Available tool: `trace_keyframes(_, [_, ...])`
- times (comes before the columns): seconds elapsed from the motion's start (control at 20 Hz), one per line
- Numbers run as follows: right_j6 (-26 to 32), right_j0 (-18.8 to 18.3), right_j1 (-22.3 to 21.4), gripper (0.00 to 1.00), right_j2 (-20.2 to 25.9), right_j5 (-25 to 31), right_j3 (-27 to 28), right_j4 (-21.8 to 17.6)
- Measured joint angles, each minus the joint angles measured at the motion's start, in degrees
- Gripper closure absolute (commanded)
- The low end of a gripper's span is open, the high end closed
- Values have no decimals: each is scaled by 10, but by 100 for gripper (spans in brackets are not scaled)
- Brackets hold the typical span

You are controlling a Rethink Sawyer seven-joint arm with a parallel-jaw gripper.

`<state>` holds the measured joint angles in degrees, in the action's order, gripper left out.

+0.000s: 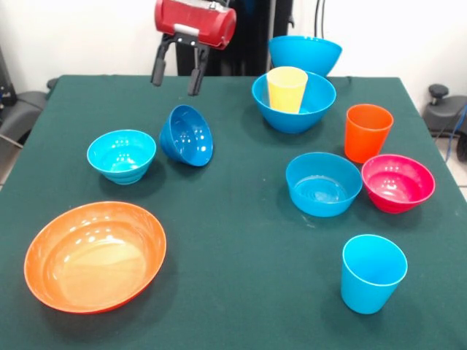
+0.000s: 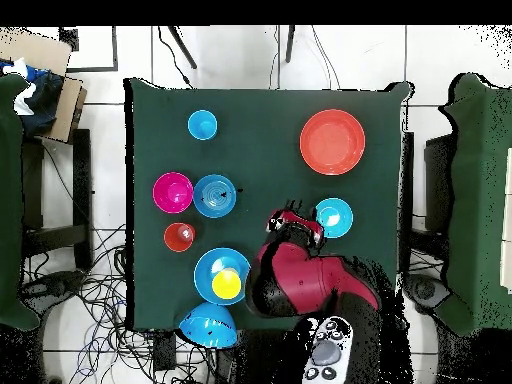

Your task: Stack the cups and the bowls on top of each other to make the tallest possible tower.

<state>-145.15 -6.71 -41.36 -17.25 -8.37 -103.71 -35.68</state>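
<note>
Front view: small dark blue bowl (image 1: 187, 135) tipped on its side, mouth facing forward, just beside upright cyan bowl (image 1: 122, 155). Yellow cup (image 1: 286, 89) nested in large blue bowl (image 1: 294, 102); remaining cups and bowls scattered singly over green surface (image 1: 233, 240). Pincer (image 1: 176, 76) above tipped bowl, fingers apart, empty. Overhead: tipped bowl probably hidden under arm. Risk: glossy curved wall slipping or rolling under a closing grip, knocking cyan bowl.

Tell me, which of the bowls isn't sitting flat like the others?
The small dark blue bowl, just below the open gripper. It is tipped on its side, its opening facing sideways toward the camera, while most other bowls stand upright.
</note>
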Motion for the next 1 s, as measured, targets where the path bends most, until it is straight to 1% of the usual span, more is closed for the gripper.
trace_keyframes(0.1, [0,-9,0,0,6,9,0,0])
trace_keyframes(0.2, [0,-28,-3,0,17,26,0,0])
trace_keyframes(0.4, [0,-46,-1,0,22,41,3,0])
trace_keyframes(0.8, [0,-43,8,0,22,43,16,0])
trace_keyframes(1.0, [0,-47,20,0,27,43,36,0])
